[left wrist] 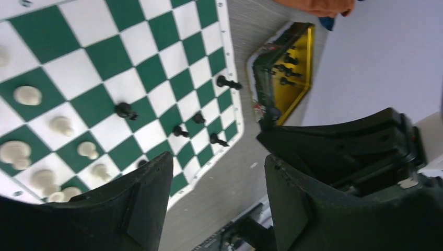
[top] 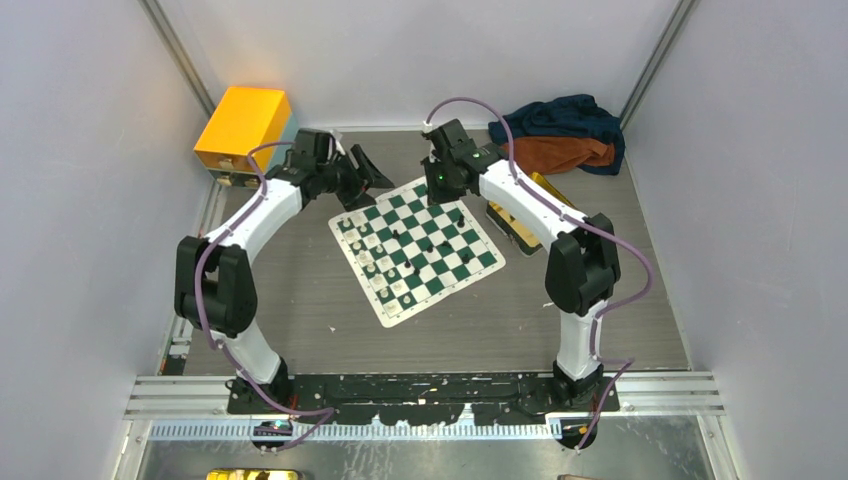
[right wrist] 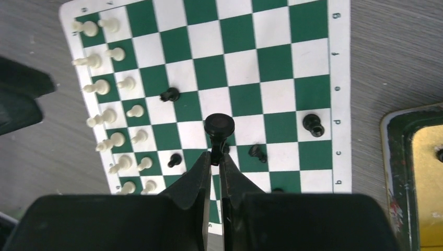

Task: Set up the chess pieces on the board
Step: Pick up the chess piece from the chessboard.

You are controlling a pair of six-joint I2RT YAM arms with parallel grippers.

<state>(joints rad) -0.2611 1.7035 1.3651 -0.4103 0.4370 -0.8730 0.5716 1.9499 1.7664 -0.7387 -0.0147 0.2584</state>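
Observation:
The board (top: 470,255) lies askew mid-table, a green-and-white checked mat. Cream-white chess pieces (right wrist: 118,54) stand in two rows along its left side. A few black pieces (right wrist: 312,124) are scattered over its near half. My right gripper (right wrist: 216,157) hangs above the board's far corner, shut on the stem of a black piece (right wrist: 219,125) whose round base points at the camera. My left gripper (left wrist: 218,167) hovers off the board's far-left edge (left wrist: 230,104), open, with bare table between its fingers (left wrist: 151,198).
A shallow gold tin (left wrist: 305,63) holding several black pieces sits just right of the board, partly under the right arm (top: 520,200). An orange box (top: 243,125) stands at the back left. Crumpled blue and orange cloth (top: 560,135) lies at the back right. Walls enclose the table.

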